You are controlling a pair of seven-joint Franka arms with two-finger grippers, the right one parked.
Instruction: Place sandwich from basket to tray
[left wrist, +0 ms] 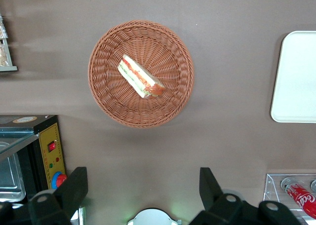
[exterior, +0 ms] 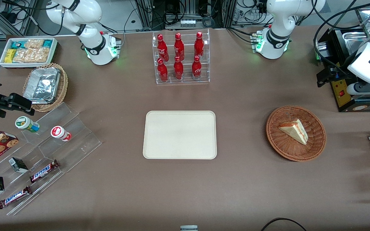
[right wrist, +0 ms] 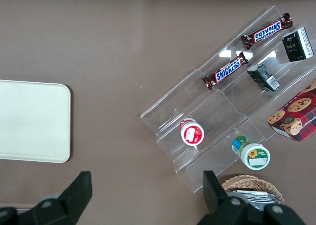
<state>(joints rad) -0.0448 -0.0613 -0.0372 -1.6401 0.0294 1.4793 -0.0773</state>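
None of the job is done so far, judging by how things lie. Finds the sandwich lying on its side in the basket, roughly at the middle of the weave, touching nothing but wicker. Finds the tray at the centre of the front frame with nothing on it, well apart from the basket, with bare brown table between the two. Shows the left arm's gripper hanging high above the table near the basket, seemingly nearer the arm's own base than the basket is, fingers spread wide and holding nothing. Puts no finger in contact with sandwich or wicker. Leaves everything to do: coming down over the basket, lining the fingers across the wedge, closing on it, lifting clear of the rim, carrying it toward the frame's centre, setting it down on the tray, letting go. Calls for a light squeeze, probably, since soft bread in clear wrap looks easy to crush or to let slip. Suggests a grip across the two flat bread faces rather than over the pointed end. Notes a rack of red bottles in the upper middle of the front frame, farther from the camera than the tray and off the straight path, so unlikely to interfere.
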